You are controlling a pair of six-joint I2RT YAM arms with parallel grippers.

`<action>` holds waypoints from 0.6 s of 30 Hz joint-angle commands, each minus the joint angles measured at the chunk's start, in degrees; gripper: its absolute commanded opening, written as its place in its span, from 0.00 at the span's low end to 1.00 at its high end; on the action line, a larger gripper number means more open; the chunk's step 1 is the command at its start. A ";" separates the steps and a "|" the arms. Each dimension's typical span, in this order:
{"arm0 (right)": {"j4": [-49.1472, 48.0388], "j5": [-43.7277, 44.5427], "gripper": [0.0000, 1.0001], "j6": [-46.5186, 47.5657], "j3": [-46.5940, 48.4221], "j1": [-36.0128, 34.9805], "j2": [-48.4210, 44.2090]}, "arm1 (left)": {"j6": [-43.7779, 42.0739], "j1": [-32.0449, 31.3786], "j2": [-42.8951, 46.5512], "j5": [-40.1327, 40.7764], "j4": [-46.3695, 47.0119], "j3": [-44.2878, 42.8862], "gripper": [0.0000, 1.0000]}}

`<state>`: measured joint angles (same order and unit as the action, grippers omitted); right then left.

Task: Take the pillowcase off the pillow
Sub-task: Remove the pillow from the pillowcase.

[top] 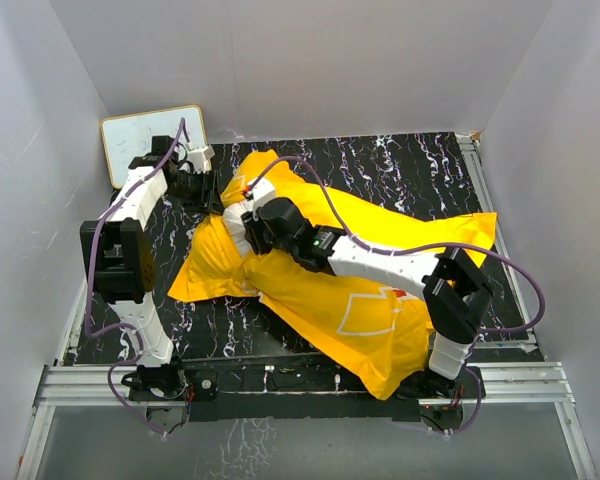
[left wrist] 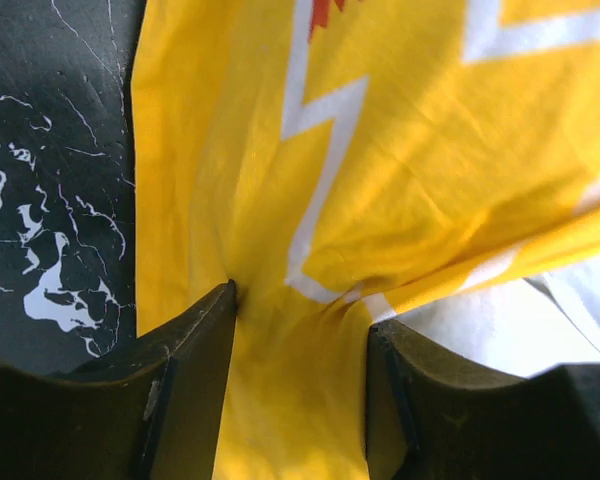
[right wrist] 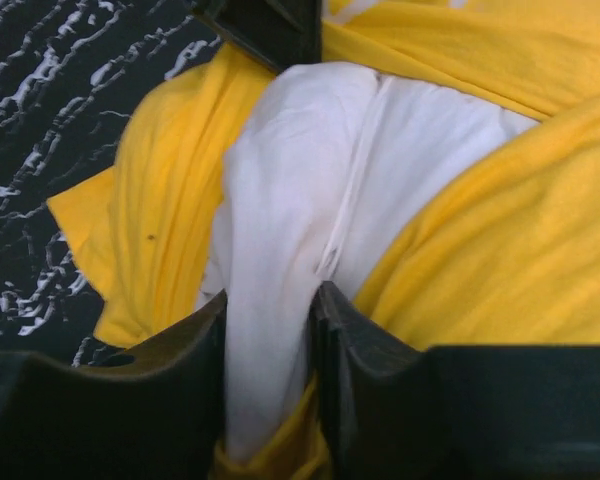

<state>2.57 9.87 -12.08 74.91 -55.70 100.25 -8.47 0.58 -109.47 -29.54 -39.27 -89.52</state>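
Two grips: left fingers (left wrist: 180, 400) seemingly pinch the pillowcase (left wrist: 410, 170) edge, while right fingers (right wrist: 110, 400) clamp the pillow (right wrist: 290, 180).

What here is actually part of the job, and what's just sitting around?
Part of the job:
pillowcase
pillow
left gripper, pinching the pillowcase
right gripper, pinching the pillow

Just lying about:
white board, at the far left corner

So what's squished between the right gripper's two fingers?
A fold of the white pillow, poking out of the yellow pillowcase. The right wrist view shows the right gripper pinching it.
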 commanded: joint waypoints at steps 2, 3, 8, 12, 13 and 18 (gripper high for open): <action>17.39 -3.73 0.61 7.66 16.07 -1.22 3.03 | 0.33 3.01 0.60 8.67 -2.17 -4.46 0.00; 19.49 -3.08 0.65 9.11 19.72 -1.04 4.95 | 0.85 2.88 1.55 7.81 -2.29 -4.60 0.00; 28.97 -3.43 0.71 13.05 34.36 0.79 14.56 | 1.41 2.76 4.06 6.73 -3.00 -3.30 0.00; 31.90 -0.57 0.71 14.77 38.53 1.72 19.43 | 1.35 2.75 5.46 6.62 -2.75 -2.01 0.00; 32.19 -0.22 0.71 14.80 39.48 2.06 20.44 | 1.44 2.72 5.55 6.46 -2.87 -1.98 0.00; 32.39 -0.15 0.73 15.77 43.75 2.97 24.68 | 2.81 2.75 5.94 4.93 -3.62 -1.30 0.00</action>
<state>31.00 8.29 1.39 114.72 -53.87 122.45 -6.39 1.72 -106.24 -27.86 -41.25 -92.03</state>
